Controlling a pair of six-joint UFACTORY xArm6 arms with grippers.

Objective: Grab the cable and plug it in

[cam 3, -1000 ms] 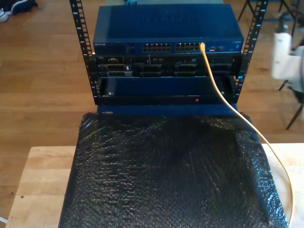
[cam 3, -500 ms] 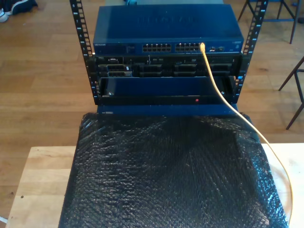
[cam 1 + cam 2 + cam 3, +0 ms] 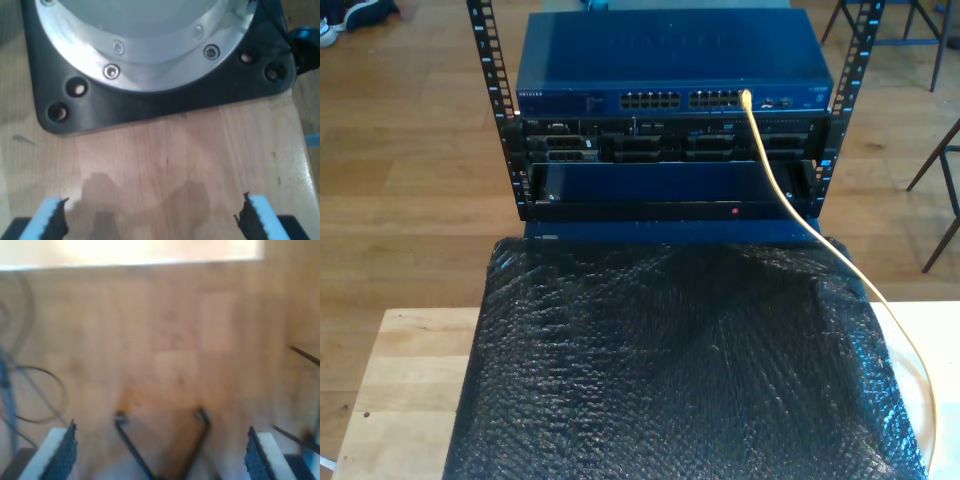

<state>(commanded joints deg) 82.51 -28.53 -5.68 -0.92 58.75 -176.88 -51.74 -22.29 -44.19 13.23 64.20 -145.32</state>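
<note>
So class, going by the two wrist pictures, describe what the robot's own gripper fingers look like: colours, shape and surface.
My first gripper has two pale light-blue fingers, each faced on the inner side with a black, toothed, ridged pad. My second gripper looks alike: pale whitish fingers with black pads that have a bumpy, dimpled texture. That picture is blurred, so finer markings cannot be told.
</note>
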